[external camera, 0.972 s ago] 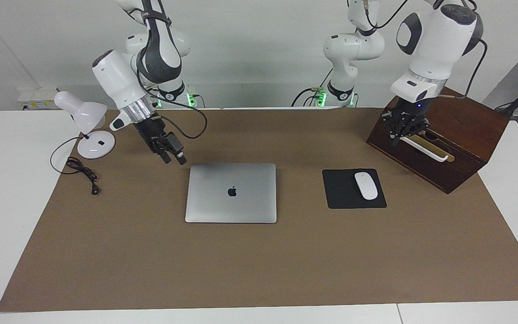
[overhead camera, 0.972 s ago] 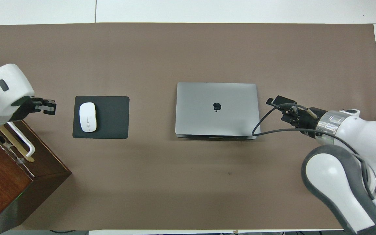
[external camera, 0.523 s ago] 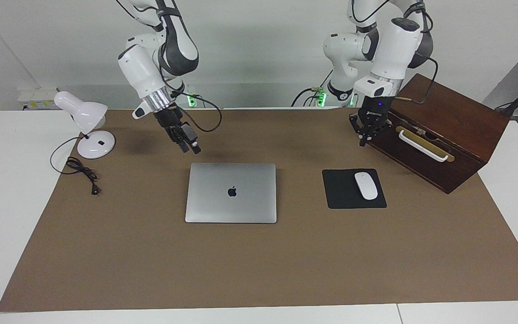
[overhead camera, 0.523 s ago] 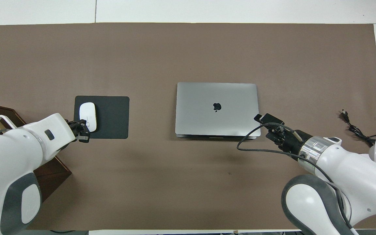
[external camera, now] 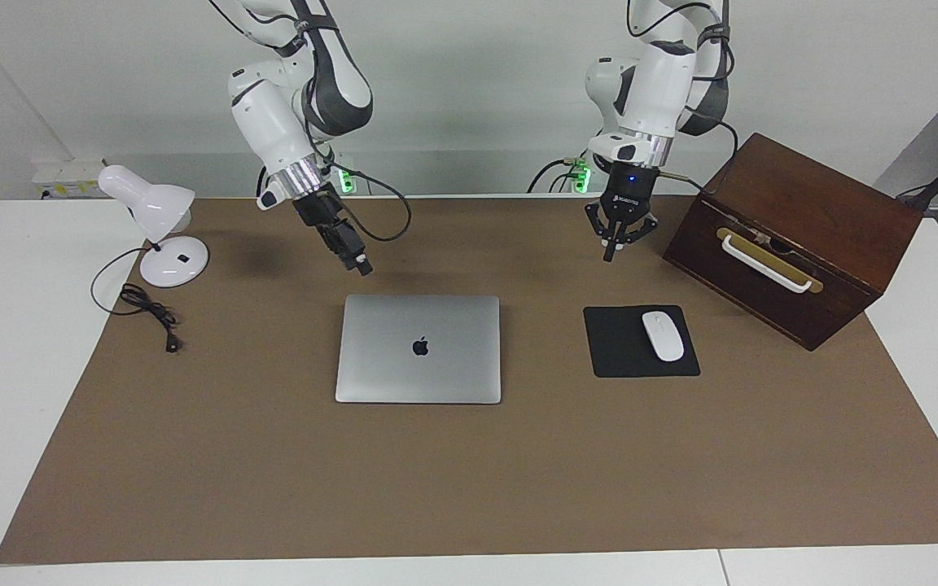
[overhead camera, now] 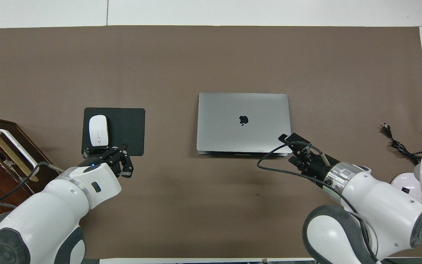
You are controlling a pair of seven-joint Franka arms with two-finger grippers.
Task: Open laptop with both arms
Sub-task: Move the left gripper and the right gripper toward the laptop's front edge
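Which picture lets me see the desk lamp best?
The facing view. There the whole lamp shows: its white shade, its round base and its black cord lying on the brown mat at the right arm's end of the table. The overhead view shows only part of it at the edge, partly hidden by the right arm.

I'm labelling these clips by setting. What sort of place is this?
Probably a robotics lab laid out as a mock office desk: a closed laptop, a mouse on a mousepad, a desk lamp and a wooden box on a brown mat, with two robot arms mounted at the table's edge.
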